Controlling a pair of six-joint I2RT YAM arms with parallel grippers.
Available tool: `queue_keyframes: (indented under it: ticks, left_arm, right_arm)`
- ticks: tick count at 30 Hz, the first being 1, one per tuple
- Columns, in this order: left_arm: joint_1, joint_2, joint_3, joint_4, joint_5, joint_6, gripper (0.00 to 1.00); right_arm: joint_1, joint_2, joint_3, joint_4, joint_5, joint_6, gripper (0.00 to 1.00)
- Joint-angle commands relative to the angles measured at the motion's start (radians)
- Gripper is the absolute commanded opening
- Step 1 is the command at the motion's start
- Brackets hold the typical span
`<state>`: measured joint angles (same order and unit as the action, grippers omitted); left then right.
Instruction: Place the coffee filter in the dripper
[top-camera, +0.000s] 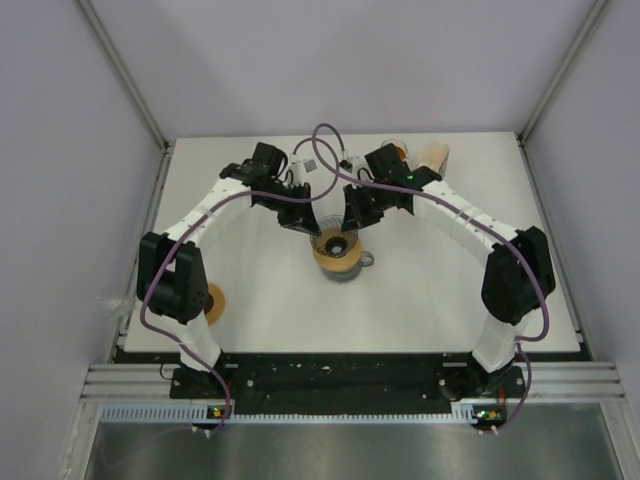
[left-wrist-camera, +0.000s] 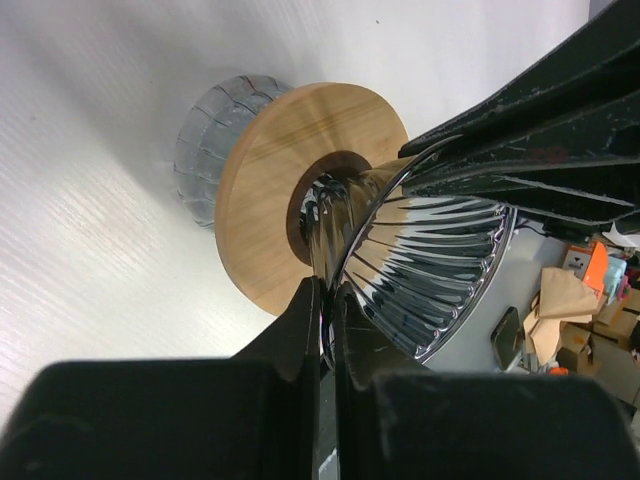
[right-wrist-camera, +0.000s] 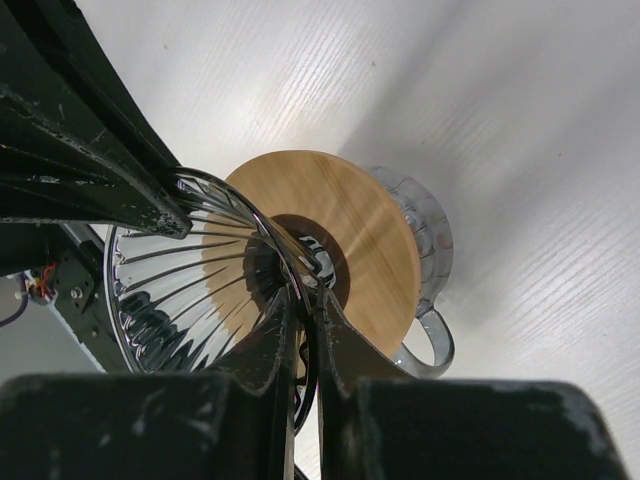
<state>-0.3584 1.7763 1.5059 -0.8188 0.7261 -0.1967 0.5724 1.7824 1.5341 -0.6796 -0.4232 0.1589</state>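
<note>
- Looks to us like the steadying step. The dripper (top-camera: 335, 250) sits mid-table on a glass mug (right-wrist-camera: 428, 235), and its ribbed cone is empty.
- The coffee filter? We can spot it at the back right of the table, so it's not in yet.
- Left gripper (left-wrist-camera: 326, 310): fingers (left-wrist-camera: 298, 335) nearly together, pinching the cone's rim. Right gripper (right-wrist-camera: 303, 322) pinches the opposite side the same way.
- Next, we reckon one arm has to let go and fetch the filter while the other steadies the dripper.

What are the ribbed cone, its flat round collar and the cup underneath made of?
Clear ribbed cone: likely glass, glossy, see-through with sharp reflections; clear plastic is possible. Tan flat round collar: wood, matt, visible grain. Grey faceted cup: translucent, probably glass.
</note>
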Motion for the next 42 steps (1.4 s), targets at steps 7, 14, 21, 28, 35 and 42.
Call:
queue_keyframes:
  ticks: [7, 14, 21, 28, 35, 42]
  left_arm:
    - [-0.050, 0.026, -0.062, 0.061, 0.030, -0.003, 0.00]
    - [-0.086, 0.078, -0.061, 0.052, 0.036, 0.016, 0.00]
    - [-0.086, 0.176, -0.046, -0.019, -0.048, 0.095, 0.00]
    - [-0.086, 0.124, 0.009, -0.036, -0.044, 0.123, 0.00]
    - [-0.088, 0.037, 0.096, -0.029, -0.027, 0.115, 0.34]
    - [-0.086, 0.008, 0.131, -0.020, -0.033, 0.126, 0.46]
  right_arm:
    - [-0.023, 0.003, -0.135, 0.054, 0.049, -0.044, 0.00]
    - [-0.045, 0.011, -0.210, 0.126, 0.043, -0.038, 0.00]
    - [-0.045, 0.017, -0.245, 0.147, 0.052, -0.042, 0.00]
    - [-0.045, -0.012, -0.210, 0.132, 0.044, -0.032, 0.00]
    - [-0.045, -0.047, -0.057, 0.091, 0.026, -0.019, 0.23]
    - [-0.043, -0.040, 0.053, 0.040, 0.009, -0.030, 0.46]
